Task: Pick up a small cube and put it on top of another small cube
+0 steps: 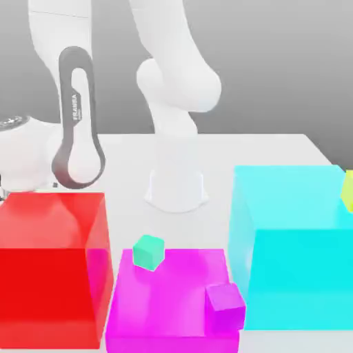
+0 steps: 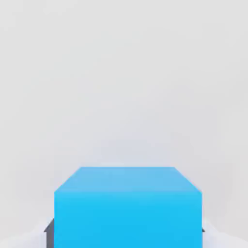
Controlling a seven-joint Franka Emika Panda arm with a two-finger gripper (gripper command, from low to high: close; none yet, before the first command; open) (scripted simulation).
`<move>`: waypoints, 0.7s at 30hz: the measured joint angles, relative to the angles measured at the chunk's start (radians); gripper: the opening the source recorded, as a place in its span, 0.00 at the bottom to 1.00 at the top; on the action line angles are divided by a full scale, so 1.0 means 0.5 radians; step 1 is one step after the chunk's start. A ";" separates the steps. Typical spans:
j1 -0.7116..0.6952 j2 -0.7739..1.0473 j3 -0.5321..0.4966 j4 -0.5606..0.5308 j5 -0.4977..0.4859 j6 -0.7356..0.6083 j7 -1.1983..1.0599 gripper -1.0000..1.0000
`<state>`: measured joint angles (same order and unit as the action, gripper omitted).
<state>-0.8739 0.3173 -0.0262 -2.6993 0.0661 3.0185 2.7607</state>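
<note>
The small cube [image 2: 128,203], solid bright blue, sits very close in the hand view, over a pale white surface. My gripper [image 2: 126,233] straddles it. A dark fingertip [image 2: 49,227] shows at one lower side of the cube and a second sliver at the opposite side, both pressed against its faces. The gripper is shut on this cube. In the exterior view the arm [image 1: 76,117] bends down toward the exterior view's left, and its hand end is hidden behind the big red box [image 1: 52,269].
A big magenta box [image 1: 172,303] stands in front, with a small teal-green cube [image 1: 148,251] on it and a small purple cube [image 1: 225,305] at its corner. A big cyan box [image 1: 296,241] and a yellow-green block [image 1: 348,189] are on the right. The robot base [image 1: 176,186] stands mid-table.
</note>
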 joint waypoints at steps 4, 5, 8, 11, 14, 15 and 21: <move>0.027 -0.201 -0.034 -0.036 -0.032 -0.165 0.026 0.00; 0.032 -0.270 -0.043 -0.049 -0.049 -0.222 0.039 0.00; 0.059 -0.467 -0.041 -0.081 -0.100 -0.386 0.033 0.00; 0.054 -0.560 -0.037 -0.094 -0.126 -0.513 -0.162 0.00; 0.034 -0.626 -0.051 -0.104 -0.134 -0.634 -0.401 0.00; 0.026 -0.647 -0.054 -0.107 -0.134 -0.674 -0.483 0.00; 0.003 -0.774 -0.090 -0.127 -0.122 -0.912 -0.991 0.00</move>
<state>-0.8726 -0.0696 -0.0710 -2.7629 0.0053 2.5624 2.2654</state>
